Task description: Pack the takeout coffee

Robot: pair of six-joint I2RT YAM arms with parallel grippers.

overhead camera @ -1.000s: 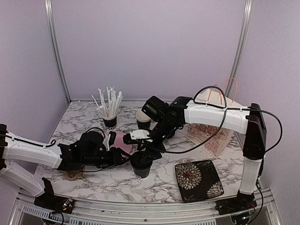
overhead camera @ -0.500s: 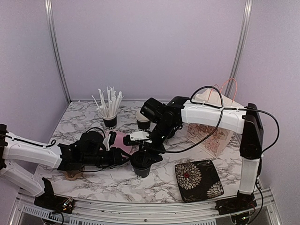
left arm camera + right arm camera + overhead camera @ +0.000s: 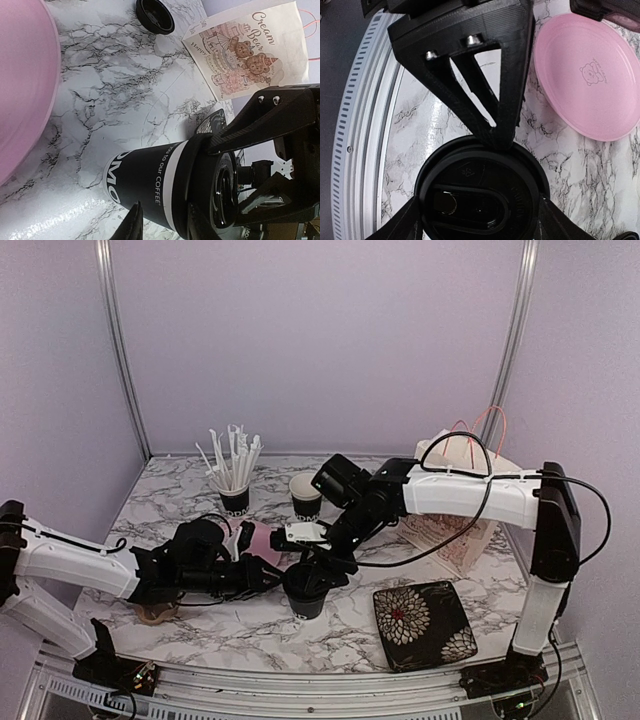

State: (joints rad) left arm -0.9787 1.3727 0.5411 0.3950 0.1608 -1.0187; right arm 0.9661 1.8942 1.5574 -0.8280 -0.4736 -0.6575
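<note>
One takeout coffee cup (image 3: pixel 305 598) stands upright at the front middle of the table with its black lid (image 3: pixel 479 197) on. My right gripper (image 3: pixel 480 220) is above it, a finger on each side of the lid's rim, shut on the lid. My left gripper (image 3: pixel 165 222) is open, its fingers one above the other, tips against the cup's side (image 3: pixel 145 185). The second cup (image 3: pixel 305 496) stands open farther back without a lid. A loose black lid (image 3: pixel 155 15) lies on the table.
A black cup of white sticks (image 3: pixel 234 480) stands at the back left. A pink plate (image 3: pixel 252 538) lies behind my left gripper. A printed gift bag (image 3: pixel 455 502) stands at the right, a floral square plate (image 3: pixel 425 620) in front of it. The brown carrier (image 3: pixel 155 615) lies under my left arm.
My right arm has shifted a little to the right and lower over the lidded cup. The cup and my left gripper have moved slightly right with it.
</note>
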